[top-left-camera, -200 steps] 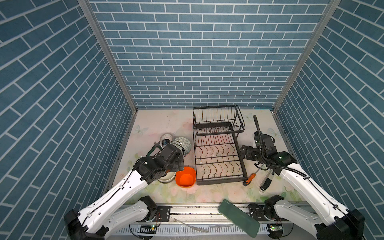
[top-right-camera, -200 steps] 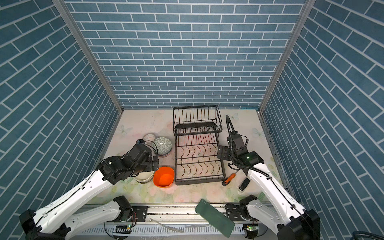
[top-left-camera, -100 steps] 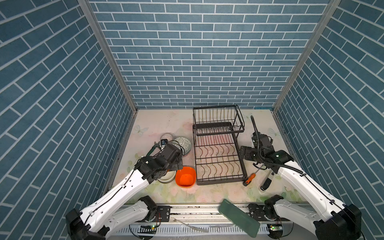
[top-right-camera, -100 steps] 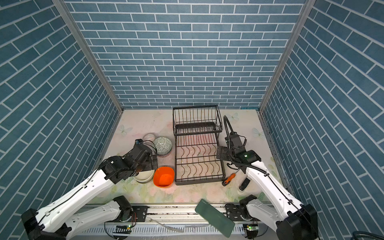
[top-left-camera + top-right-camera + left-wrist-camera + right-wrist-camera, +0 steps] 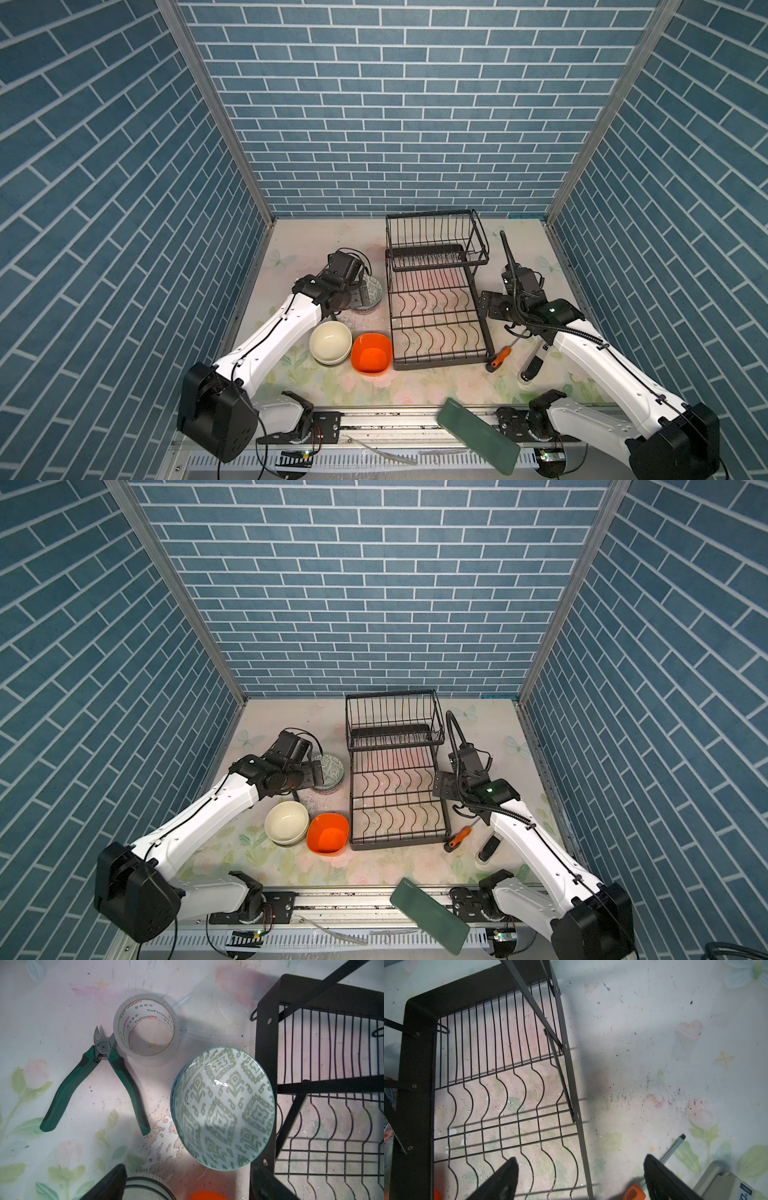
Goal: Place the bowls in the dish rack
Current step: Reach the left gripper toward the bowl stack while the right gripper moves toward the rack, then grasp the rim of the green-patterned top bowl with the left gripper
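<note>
Hovering our left tool (image 5: 187, 1165), released, near the patterned bowl (image 5: 224, 1109) | our right tool (image 5: 580, 1158), released, over the dish rack (image 5: 417, 1064) edge

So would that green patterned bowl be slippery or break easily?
Probably slippery: the green patterned bowl shines like glaze. It looks ceramic, so likely breakable if dropped. Nested on other bowls, it might slide when pushed.
</note>
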You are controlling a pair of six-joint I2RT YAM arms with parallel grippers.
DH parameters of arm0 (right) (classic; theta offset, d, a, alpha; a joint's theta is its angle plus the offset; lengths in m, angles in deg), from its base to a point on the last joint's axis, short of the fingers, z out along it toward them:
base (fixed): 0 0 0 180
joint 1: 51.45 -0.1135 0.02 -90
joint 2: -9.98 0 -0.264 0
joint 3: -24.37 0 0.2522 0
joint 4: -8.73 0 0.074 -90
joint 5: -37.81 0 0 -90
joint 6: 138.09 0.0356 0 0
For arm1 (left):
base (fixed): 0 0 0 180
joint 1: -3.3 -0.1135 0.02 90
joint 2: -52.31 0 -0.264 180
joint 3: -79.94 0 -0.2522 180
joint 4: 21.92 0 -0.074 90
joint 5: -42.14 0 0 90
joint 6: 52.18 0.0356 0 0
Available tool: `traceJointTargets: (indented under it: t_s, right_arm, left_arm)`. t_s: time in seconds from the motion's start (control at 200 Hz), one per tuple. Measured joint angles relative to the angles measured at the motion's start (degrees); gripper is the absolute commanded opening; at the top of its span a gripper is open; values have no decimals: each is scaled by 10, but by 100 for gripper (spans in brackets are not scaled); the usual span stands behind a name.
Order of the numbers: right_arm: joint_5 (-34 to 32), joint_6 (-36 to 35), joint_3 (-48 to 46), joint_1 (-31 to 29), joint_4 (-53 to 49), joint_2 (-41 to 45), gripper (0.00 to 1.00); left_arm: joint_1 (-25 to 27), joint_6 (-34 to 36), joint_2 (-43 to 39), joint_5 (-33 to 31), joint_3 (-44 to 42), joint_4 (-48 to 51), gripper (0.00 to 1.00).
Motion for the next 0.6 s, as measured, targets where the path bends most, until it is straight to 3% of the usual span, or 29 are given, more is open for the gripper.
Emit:
traceJointTargets:
  t_s: [0.32,0.6]
  right_arm:
    - [-12,-1,-10,0,26,0,94]
    - [-19,-2,-17,0,47,0,93]
  left_arm:
    - [-29,18,97,17,43,-18,70]
    - [-33,25,132,15,59,-20,51]
